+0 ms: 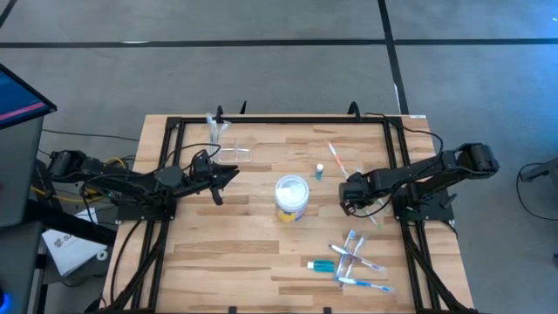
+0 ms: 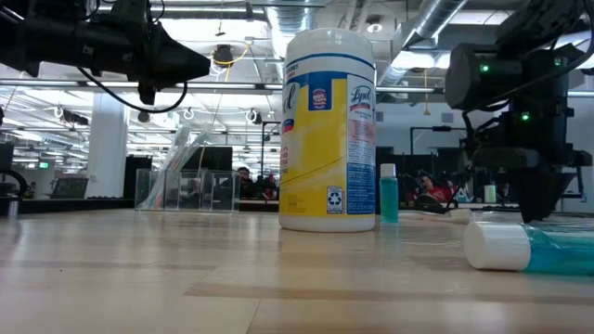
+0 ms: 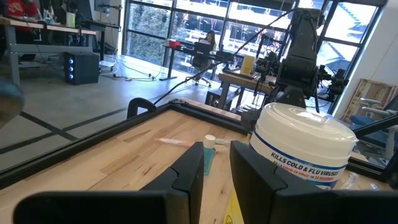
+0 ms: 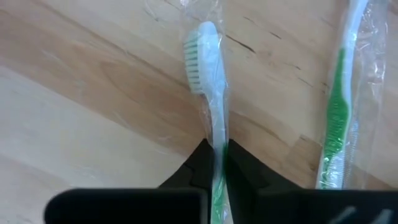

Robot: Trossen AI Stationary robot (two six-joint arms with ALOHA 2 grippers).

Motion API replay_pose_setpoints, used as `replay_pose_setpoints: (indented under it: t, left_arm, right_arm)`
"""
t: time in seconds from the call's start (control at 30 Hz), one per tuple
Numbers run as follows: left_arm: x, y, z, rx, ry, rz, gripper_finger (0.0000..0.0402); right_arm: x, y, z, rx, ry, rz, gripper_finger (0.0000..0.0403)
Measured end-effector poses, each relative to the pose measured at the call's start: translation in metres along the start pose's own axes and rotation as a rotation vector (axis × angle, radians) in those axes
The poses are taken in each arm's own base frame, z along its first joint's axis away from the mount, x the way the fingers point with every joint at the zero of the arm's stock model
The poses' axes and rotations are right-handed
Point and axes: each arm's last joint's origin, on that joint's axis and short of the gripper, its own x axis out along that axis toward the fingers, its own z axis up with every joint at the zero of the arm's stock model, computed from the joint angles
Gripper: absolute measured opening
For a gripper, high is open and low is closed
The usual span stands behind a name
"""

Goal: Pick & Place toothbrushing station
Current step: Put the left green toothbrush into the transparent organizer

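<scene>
Clear film wraps the white-and-green toothbrush (image 4: 214,124) that the right end effector (image 4: 216,163) has pinched: its two dark fingers are closed on the handle just below the bristle head, with the brush lying flat on the pale wooden worktop (image 4: 93,106). A second wrapped toothbrush (image 4: 339,106) lies just beside it, apart from the fingers. To do this step well, the lift should probably go straight up and slowly, since the slick film could let the handle slide or swing in so narrow a pinch; I would check that the neighbouring brush's wrapper does not come along.

Further in, at mid-worktop, the yellow-banded wipes tub (image 1: 291,197) stands between the two arms, with a small teal bottle (image 1: 319,171) near it. Any carry towards the far left should arc around or over the tub, not brush it.

Beyond that, the left end effector (image 1: 228,174) hovers above the boards with its fingers partly apart and nothing between them. Farthest off, near the far left corner, the see-through toothbrushing station (image 1: 228,150) sits on the worktop, its narrow cups calling for a near-upright brush.
</scene>
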Motion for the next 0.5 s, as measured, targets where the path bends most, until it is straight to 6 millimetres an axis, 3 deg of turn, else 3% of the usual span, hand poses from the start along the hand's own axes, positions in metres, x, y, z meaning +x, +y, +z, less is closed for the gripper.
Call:
replay_pose_setpoints:
  t: [0.2,0.5]
  left_arm:
    - [0.0,0.0,0.0,0.0,0.0,0.0,0.0074]
    - [0.0,0.0,0.0,0.001,0.002,0.0,0.0074]
  right_arm:
    - [-0.008,0.006,0.004,-0.017,-0.031,0.017,0.0011]
    - [-0.039,0.022,0.013,-0.089,-0.132,0.012,0.0006]
